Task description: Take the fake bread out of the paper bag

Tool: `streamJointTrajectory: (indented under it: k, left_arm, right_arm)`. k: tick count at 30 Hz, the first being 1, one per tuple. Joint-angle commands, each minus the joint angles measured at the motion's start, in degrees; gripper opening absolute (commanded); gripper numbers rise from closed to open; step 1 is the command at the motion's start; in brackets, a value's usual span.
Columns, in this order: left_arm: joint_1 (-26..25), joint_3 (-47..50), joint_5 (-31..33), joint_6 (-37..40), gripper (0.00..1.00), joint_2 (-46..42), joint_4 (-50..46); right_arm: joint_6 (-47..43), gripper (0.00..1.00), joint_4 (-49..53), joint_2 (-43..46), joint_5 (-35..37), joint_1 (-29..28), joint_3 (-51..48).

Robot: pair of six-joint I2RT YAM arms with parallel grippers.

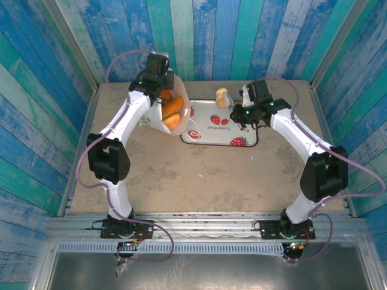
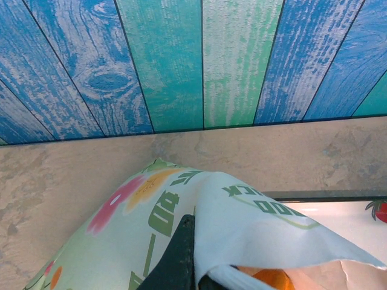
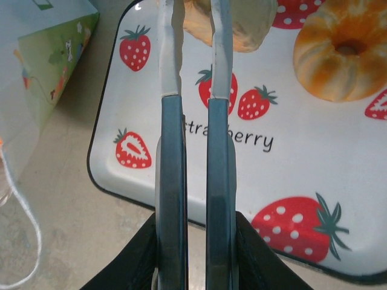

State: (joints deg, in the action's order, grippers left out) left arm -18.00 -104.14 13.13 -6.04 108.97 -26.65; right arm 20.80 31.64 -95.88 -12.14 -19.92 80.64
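Right now, grips the top edge of the paper bag (image 2: 230, 217) with the left claw (image 1: 158, 77), pressed together on the paper. Probably done to keep the bag tipped over, mouth facing the strawberry tray (image 3: 302, 169), to make the bread easy to reach. Rests just left of the tray, with a thin white cord handle (image 3: 24, 217) trailing close to the tray's corner.

Pinches a pale roll (image 3: 245, 30) with the right claw (image 3: 195, 36), fingers squeezed close on it, at the far side of the tray. Hard to tell whether touching the tray or held above it. Looks like the drop-off spot, with a round orange bun (image 3: 338, 54), dimpled in the middle, already sitting on the tray just beside the roll.

Left inside the bag, beside the tray: two or three orange rolls (image 1: 173, 112), peeking out of the open mouth. Smooth and shiny, like plastic. Likely hard and a bit slippery to pinch.

Not finished yet, by the look of it: some fake bread out on the tray, some left in the bag.
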Motion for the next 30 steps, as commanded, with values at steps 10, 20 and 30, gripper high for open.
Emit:
streamJointTrajectory:
  k: [10, 20, 30]
  left_arm:
    - [0.07, 1.13, -0.87, -0.11, 0.00, -0.29, 0.59]
    - [0.08, 0.99, -1.06, -0.11, 0.00, -0.09, 0.57]
    - [0.07, 0.95, -0.98, -0.12, 0.00, -0.58, 0.42]
  right_arm:
    - [-2.77, 0.18, -7.83, -7.33, -2.35, 1.64, 1.92]
    - [-3.95, 0.18, -8.54, -9.21, -0.87, 1.99, 0.31]
    - [-1.63, 0.27, -7.44, -3.95, -1.22, 2.02, -7.85]
